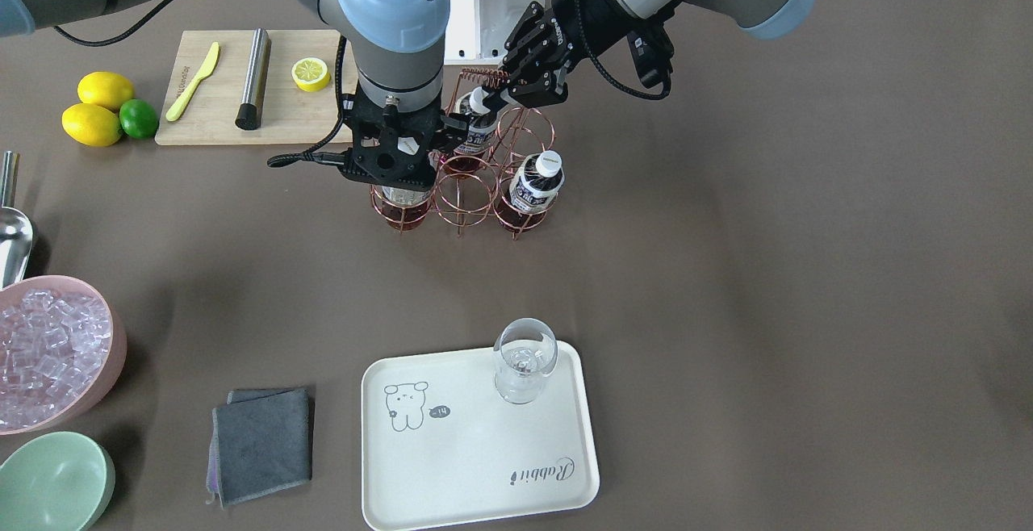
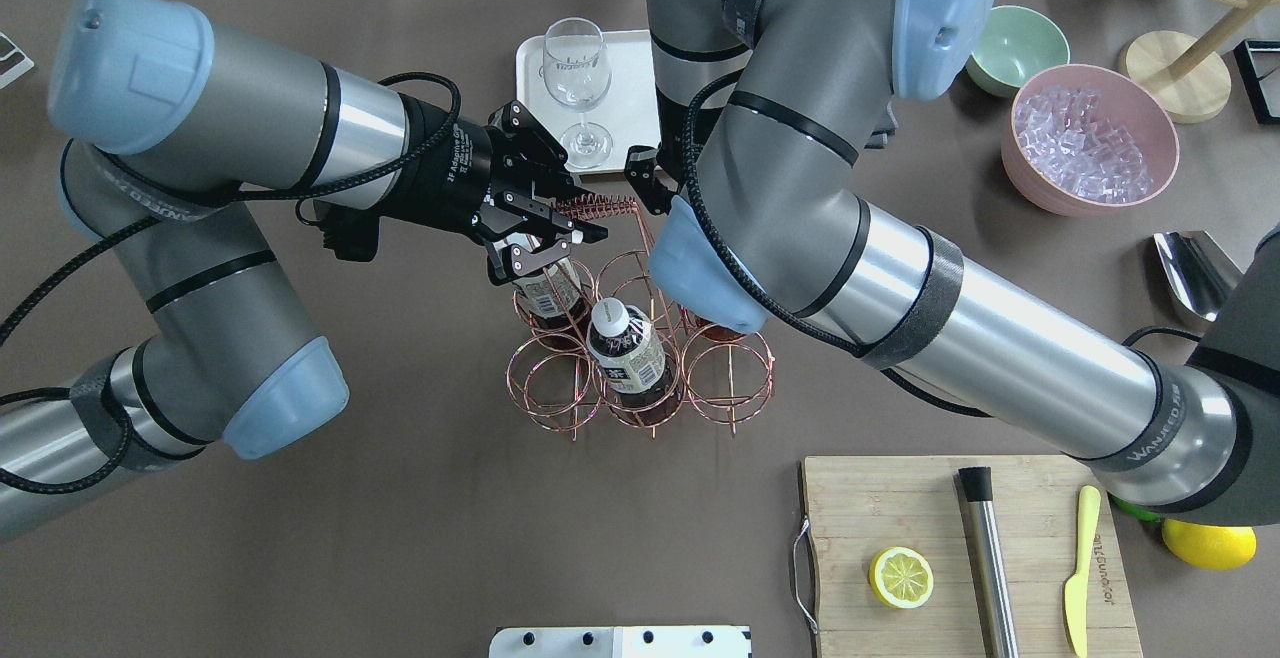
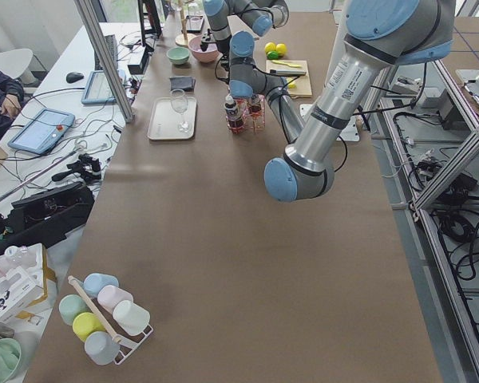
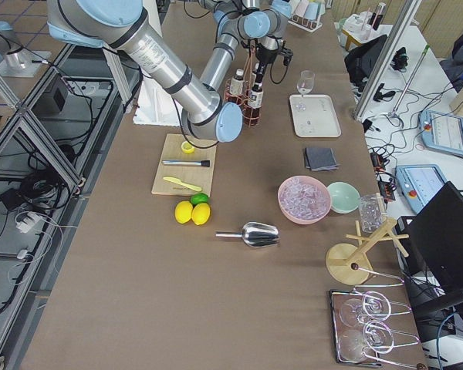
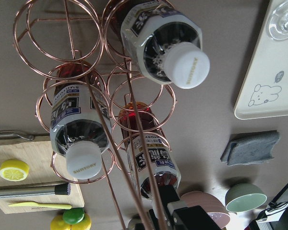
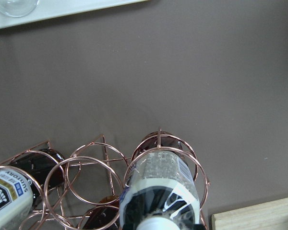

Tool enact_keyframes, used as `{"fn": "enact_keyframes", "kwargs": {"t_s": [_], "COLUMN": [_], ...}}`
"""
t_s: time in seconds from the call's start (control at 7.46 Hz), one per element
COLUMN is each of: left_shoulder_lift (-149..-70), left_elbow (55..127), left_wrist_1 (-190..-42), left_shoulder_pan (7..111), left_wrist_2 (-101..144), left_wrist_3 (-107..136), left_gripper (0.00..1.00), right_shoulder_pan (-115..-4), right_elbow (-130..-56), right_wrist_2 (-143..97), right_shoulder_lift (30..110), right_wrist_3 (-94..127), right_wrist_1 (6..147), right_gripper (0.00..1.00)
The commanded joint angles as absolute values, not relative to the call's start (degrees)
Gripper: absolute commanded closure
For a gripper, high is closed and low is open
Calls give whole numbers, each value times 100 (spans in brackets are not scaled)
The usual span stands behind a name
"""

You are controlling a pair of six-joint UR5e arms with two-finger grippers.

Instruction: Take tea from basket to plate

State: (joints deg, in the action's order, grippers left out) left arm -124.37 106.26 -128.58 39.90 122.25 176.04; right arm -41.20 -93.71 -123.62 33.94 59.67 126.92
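The basket (image 1: 464, 202) is a copper wire rack holding three tea bottles. My right gripper (image 5: 175, 206) reaches down onto the cap of one tea bottle (image 6: 158, 191), which stands upright in its corner cell, and is still part open around it. My right wrist hides that cap in the front view. My left gripper (image 2: 582, 241) sits higher, its fingertips drawn together at the basket's coiled handle (image 2: 600, 206). The other two bottles (image 1: 535, 184) (image 1: 476, 135) stand free with white caps showing. The cream plate (image 1: 452, 474) with the bear drawing lies across the table from the robot.
A wine glass (image 1: 524, 361) stands on the plate's corner. A grey cloth (image 1: 262, 444), a green bowl (image 1: 52, 478) and a pink bowl of ice (image 1: 56, 349) lie beside the plate. The cutting board (image 1: 214, 123) with a lemon half lies near the robot.
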Motion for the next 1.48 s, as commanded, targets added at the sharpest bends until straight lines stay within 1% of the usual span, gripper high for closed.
{"fn": "enact_keyframes", "kwargs": {"t_s": [0.0, 0.13, 0.4, 0.67, 0.94, 1.07, 1.34], "left_shoulder_lift": [-12437, -12437, -12437, -12437, -12437, -12437, -12445], "left_elbow": [10626, 10626, 10626, 10609, 10608, 10608, 10608], "left_wrist_1": [-12858, -12858, -12858, -12858, -12858, -12858, -12858], "left_shoulder_pan": [3990, 3990, 3990, 3990, 3990, 3990, 3990], "left_wrist_2": [12226, 12226, 12226, 12226, 12226, 12226, 12226], "left_wrist_3": [17604, 17604, 17604, 17596, 17596, 17596, 17596], "left_gripper": [100, 100, 100, 100, 100, 100, 100], "right_shoulder_pan": [-4122, -4122, -4122, -4131, -4166, -4340, -4631], "right_elbow": [-9360, -9369, -9491, -9877, -10316, -10492, -10547], "right_wrist_2": [-12322, -12322, -12331, -12340, -12314, -12287, -12296], "right_shoulder_lift": [3410, 3410, 3436, 3532, 3490, 3463, 3210], "right_wrist_3": [6003, 6003, 6003, 6012, 5959, 5933, 5915], "right_wrist_1": [12543, 12507, 12507, 12681, 13181, 13297, 13472], "right_gripper": [47, 59, 100, 100, 100, 100, 100]}}
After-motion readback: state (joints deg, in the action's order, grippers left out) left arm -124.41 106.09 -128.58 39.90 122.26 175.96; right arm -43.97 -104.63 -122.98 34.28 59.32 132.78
